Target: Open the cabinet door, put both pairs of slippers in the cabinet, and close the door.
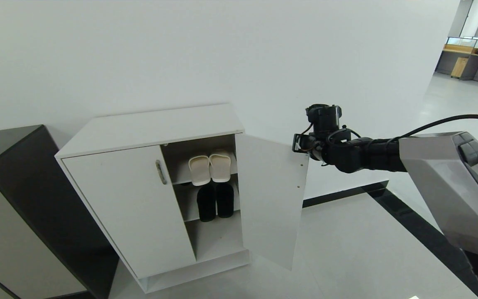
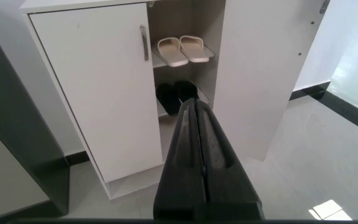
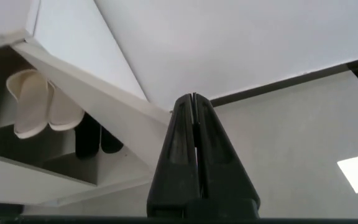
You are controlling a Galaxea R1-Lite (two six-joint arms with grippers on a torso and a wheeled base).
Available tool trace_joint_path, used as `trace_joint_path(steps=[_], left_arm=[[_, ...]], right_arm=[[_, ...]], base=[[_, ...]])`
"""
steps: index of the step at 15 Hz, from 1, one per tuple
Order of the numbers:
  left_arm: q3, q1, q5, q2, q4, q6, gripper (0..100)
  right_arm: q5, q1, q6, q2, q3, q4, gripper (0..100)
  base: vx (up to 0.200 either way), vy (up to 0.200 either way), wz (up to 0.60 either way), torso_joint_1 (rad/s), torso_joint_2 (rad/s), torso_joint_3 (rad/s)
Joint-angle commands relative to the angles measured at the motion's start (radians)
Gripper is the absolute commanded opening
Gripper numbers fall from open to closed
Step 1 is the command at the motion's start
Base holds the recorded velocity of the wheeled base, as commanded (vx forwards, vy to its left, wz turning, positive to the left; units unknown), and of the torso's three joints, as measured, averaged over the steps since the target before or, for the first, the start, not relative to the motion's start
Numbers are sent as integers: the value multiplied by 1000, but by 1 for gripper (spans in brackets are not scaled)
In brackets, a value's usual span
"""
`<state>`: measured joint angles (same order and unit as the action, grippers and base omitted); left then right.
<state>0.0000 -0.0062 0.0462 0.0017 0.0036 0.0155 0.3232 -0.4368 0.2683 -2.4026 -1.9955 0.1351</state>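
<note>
At the free edge of the right door (image 1: 270, 199), near its top corner, found the right gripper (image 1: 300, 144) with fingers pressed together and pinching nothing. Could not confirm contact with the panel. Recorded the left gripper (image 2: 194, 118) likewise pressed together and bare, held in front of the cabinet (image 1: 152, 124), well apart from it.

Judged the closing step as outstanding, with the right door standing wide open. Assessed the main risk as a slip: with a narrow closed tip set against a thin edge, could skate past the corner and leave the panel ajar. Assessed a second risk as an over-hard push, slamming the panel and bouncing it back open. Flagged the white slippers (image 1: 210, 168), seen overhanging the front of their shelf. Could foul the closing panel if projecting beyond the frame.

Found the white slippers side by side on the upper shelf, and the black slippers (image 1: 216, 201) side by side on the shelf beneath. Noted the left door (image 1: 127, 207) shut, handle (image 1: 160, 172) at its inner edge. Noted a dark unit (image 1: 23, 187) beside the cabinet, on the robot's left.
</note>
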Motion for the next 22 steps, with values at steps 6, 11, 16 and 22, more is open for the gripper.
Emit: trace_joint_path(steps=[6,11,16,22], left_arm=[[0,0,0,0,1,0,0],[0,0,0,0,-1,0,0],[0,0,0,0,-1,0,0],[0,0,-2,0,-1,0,0]], right_arm=[[2,9,0,-44,-4,0,0],[5,-59,11,54,103,8,0],[7,-240,11,226,403,75,0],[-65,-319,-15,364,679,270,0]], base=[[0,0,0,0,0,0],[0,0,0,0,0,0],[0,0,0,0,0,0],[0,0,0,0,0,0]])
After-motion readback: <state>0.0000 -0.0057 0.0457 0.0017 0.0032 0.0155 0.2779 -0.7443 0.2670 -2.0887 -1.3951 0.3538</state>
